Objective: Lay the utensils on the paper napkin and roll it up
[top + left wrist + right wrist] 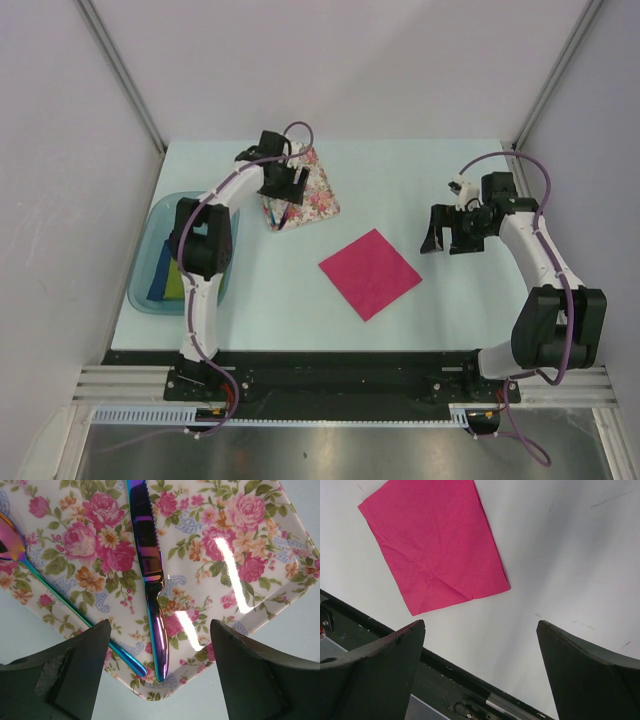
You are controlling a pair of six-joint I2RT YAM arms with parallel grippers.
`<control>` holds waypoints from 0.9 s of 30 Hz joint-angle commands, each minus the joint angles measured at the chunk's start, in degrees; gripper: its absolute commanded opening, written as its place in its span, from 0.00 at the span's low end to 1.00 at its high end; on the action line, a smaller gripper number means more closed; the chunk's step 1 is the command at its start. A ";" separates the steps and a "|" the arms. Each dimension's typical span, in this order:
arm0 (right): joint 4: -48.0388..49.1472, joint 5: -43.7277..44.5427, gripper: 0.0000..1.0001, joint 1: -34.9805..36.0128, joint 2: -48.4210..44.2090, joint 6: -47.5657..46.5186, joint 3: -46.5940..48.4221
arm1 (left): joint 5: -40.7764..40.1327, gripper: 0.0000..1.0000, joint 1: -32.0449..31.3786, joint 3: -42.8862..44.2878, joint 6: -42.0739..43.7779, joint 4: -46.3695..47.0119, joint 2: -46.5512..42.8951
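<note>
The pink paper napkin (370,272) lies flat at the table's middle and also shows in the right wrist view (432,545). The two utensils lie side by side on a glossy floral square tray (240,545): a purple-blue knife (150,575) and a spoon (65,600) whose bowl is at the left edge. In the top view they are mostly hidden under my left gripper (283,180). That gripper (159,630) is open above the handle ends and holds nothing. My right gripper (445,235) is open and empty, to the right of the napkin, above bare table (480,625).
A blue bin (142,262) at the left edge holds a green roll (174,278) and a blue roll (160,278), partly under the left arm. The floral tray (318,190) sits at the back left. The black front rail (445,680) runs along the near edge.
</note>
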 commanded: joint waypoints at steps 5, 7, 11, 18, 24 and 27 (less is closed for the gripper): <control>-0.64 -0.23 1.00 0.15 0.53 -1.17 1.92 | -1.88 0.78 -0.25 4.18 1.03 2.18 2.60; -0.99 -0.23 1.00 0.07 0.80 -1.34 2.09 | -1.71 0.76 -0.25 4.45 0.95 2.27 3.30; -1.26 -0.14 1.00 0.33 1.59 -1.43 2.71 | -1.10 0.70 -0.25 4.89 0.95 2.19 4.62; -1.35 0.12 1.00 0.77 2.99 -1.43 3.50 | -2.50 0.44 -0.25 5.68 1.04 1.75 6.12; -1.26 0.21 1.00 1.12 3.26 -1.43 3.59 | -2.42 0.34 -0.25 5.68 0.51 1.05 6.21; -1.52 0.21 1.00 1.47 3.96 -1.43 4.47 | -2.41 0.24 -0.25 5.77 0.24 1.04 6.20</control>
